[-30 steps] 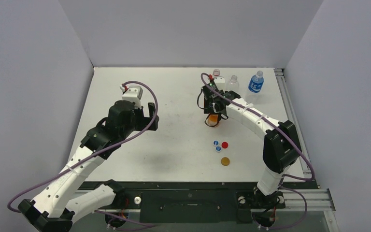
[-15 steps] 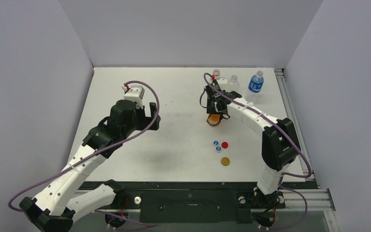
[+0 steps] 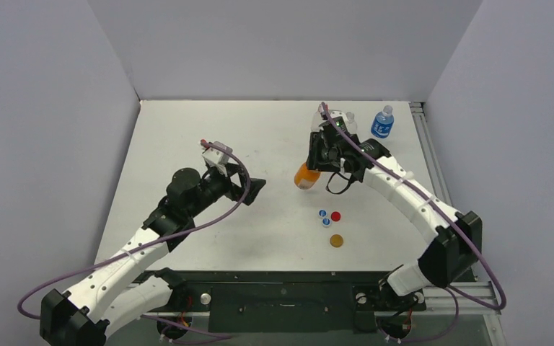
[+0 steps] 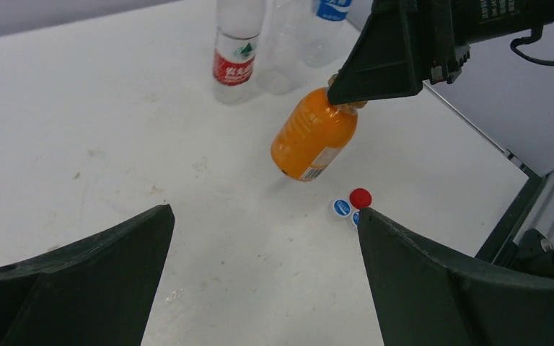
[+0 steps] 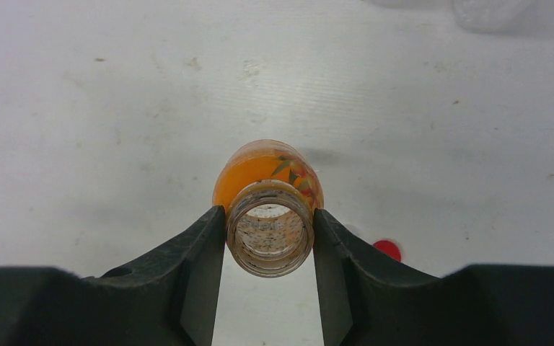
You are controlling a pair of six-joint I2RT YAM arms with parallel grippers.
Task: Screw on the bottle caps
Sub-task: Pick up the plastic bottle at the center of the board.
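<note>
My right gripper (image 3: 324,160) (image 5: 269,216) is shut on the open neck of an orange bottle (image 3: 304,175) (image 4: 313,135) (image 5: 257,166). The bottle hangs tilted above the table, uncapped. The bottle caps lie loose on the table below it: two blue-and-white ones (image 3: 322,213) (image 3: 326,222), a red one (image 3: 336,215) (image 4: 361,197) and an orange-gold one (image 3: 337,241). My left gripper (image 3: 249,186) (image 4: 265,213) is open and empty, left of the bottle and facing it. Its right finger hides part of one blue-and-white cap in the left wrist view.
Three more uncapped bottles stand at the back right: a red-labelled one (image 4: 234,52), a clear one (image 3: 348,121) (image 4: 285,43) and a blue-labelled one (image 3: 382,123). A metal rail (image 3: 433,166) runs along the table's right edge.
My right gripper closed on the orange bottle's neck and lifted it off the table, tilting it leftward. My left arm swung right and turned toward the bottle.
</note>
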